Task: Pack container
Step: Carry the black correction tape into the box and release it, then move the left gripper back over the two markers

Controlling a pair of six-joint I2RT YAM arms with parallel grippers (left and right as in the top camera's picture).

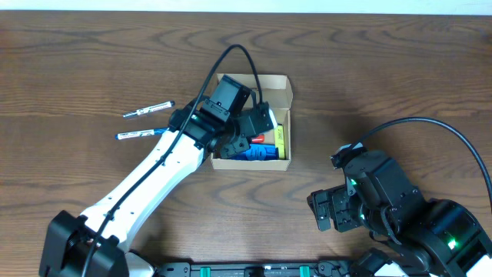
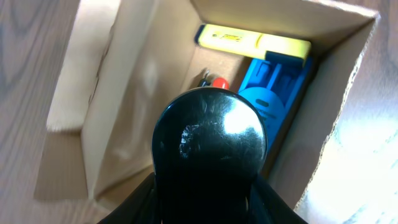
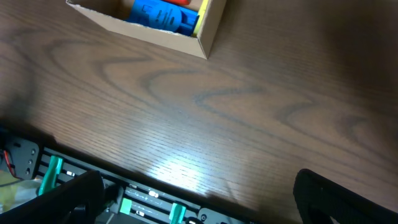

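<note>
Near the middle of the counter, a little toward its far edge, you have the cardboard box (image 1: pixel 278 86) standing open, its top uncovered and its plain tan walls upright. Your left arm reaches in from the near-left corner, and the left end effector (image 1: pixel 254 132) hangs over the box's left half, partly inside the opening. From the left wrist camera a glossy black rounded shape (image 2: pixel 208 143) fills the foreground and hides most of the fingers. They are partly open, and most likely have hold of that shape. Past it, inside the box, a yellow highlighter (image 2: pixel 252 40) lies along one wall. A blue plastic piece (image 2: pixel 277 93) lies just beside the highlighter, and a small red-tipped item (image 2: pixel 217 82) lies by the blue piece. Toward the left edge of the counter (image 1: pixel 92 61), well apart from the box, two pens lie roughly parallel: the far pen (image 1: pixel 148 109) and the near pen (image 1: pixel 142 134). Your right end effector (image 1: pixel 329 211) is held well up by the near-right corner, clear of the box. Its fingers (image 3: pixel 81 193) are spread wide with only bare counter between them.
</note>
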